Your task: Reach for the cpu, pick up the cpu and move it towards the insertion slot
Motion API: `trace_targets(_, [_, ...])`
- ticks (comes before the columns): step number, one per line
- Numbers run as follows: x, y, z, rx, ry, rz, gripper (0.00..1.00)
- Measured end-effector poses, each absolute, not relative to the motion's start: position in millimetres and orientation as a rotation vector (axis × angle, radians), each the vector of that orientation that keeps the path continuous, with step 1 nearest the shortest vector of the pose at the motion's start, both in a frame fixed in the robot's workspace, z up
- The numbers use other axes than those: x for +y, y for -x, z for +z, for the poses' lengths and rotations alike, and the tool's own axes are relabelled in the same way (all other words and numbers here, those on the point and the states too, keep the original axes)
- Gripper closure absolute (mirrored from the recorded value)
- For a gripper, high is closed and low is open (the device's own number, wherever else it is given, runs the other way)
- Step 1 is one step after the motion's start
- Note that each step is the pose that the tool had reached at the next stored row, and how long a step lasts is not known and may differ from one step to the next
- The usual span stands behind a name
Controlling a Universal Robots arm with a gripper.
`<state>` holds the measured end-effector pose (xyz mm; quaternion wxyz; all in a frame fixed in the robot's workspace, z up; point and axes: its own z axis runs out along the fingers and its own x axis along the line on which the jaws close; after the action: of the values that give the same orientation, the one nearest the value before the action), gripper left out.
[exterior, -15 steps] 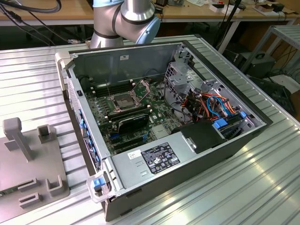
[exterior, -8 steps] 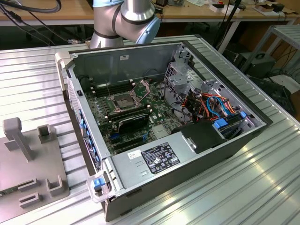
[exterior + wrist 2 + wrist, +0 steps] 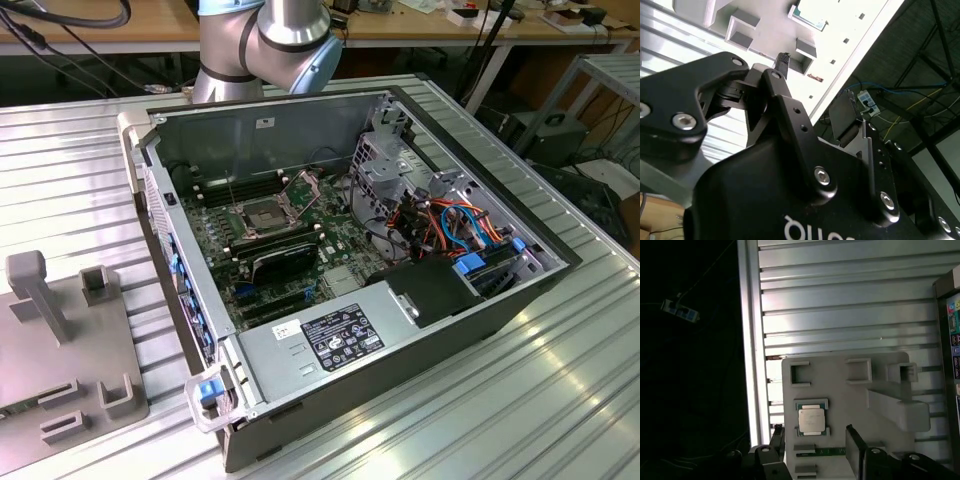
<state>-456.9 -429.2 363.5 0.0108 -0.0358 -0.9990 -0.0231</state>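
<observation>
Two dark fingers (image 3: 856,452) of the gripper (image 3: 815,432) stand apart with nothing between them, hanging over the grey fixture plate (image 3: 840,400) on the ribbed table (image 3: 840,300). The cpu (image 3: 811,420) lies flat in its small cradle on that plate, apparently just ahead of the fingertips and untouched. The insertion slot (image 3: 262,214) sits inside the open computer case (image 3: 300,130) beside the plate.
</observation>
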Motion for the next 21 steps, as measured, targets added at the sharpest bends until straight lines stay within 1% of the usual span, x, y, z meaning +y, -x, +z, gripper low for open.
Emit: trace_targets(21, [-429.2, 457.8, 346.0, -3.116, 0.045, -0.071, 0.4])
